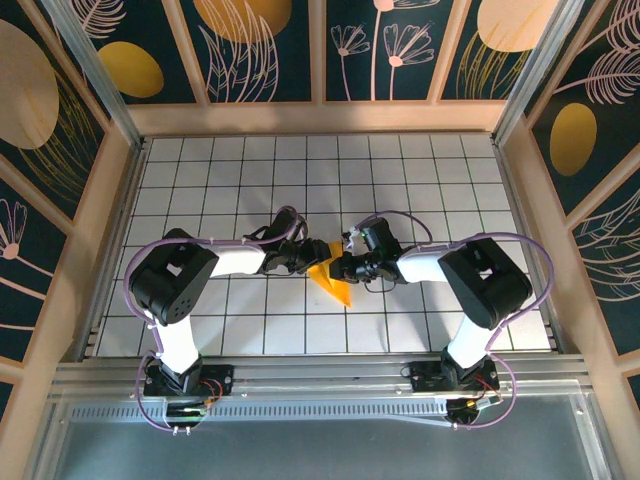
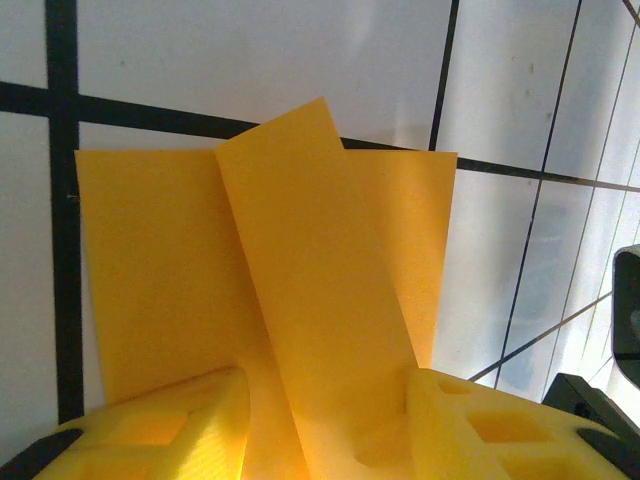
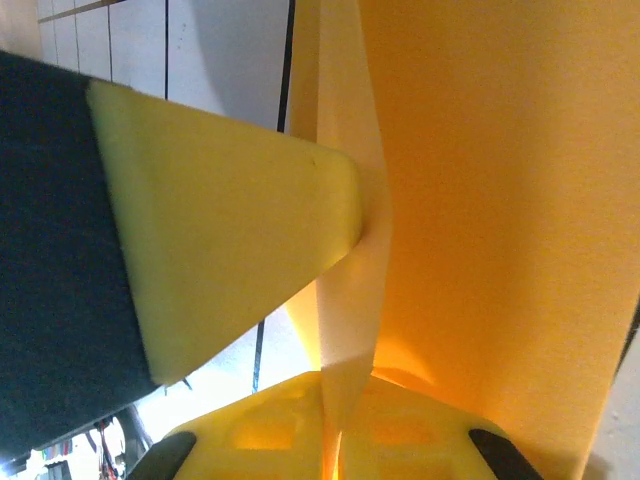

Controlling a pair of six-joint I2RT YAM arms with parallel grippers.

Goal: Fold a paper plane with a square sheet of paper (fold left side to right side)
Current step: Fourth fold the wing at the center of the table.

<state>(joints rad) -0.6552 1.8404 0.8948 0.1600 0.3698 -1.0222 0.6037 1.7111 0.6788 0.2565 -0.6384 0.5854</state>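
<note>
The square sheet of paper (image 1: 335, 284) is orange-yellow and lies folded into a narrow pointed shape on the tiled table, between the two arms. In the left wrist view the paper (image 2: 150, 280) lies flat with one long flap (image 2: 320, 280) lifted up between the yellow fingers (image 2: 170, 425). My left gripper (image 2: 328, 380) stands open astride that flap, with a gap on its left side. My right gripper (image 3: 331, 392) is shut on a thin upright fold of the paper (image 3: 500, 200). From above, the left gripper (image 1: 304, 257) and right gripper (image 1: 348, 265) meet over the paper.
A yellow finger of the left gripper (image 3: 225, 225) sits close beside the pinched fold in the right wrist view. The white gridded table (image 1: 250, 180) is ringed by wooden walls (image 1: 320, 118). Cables loop over both arms.
</note>
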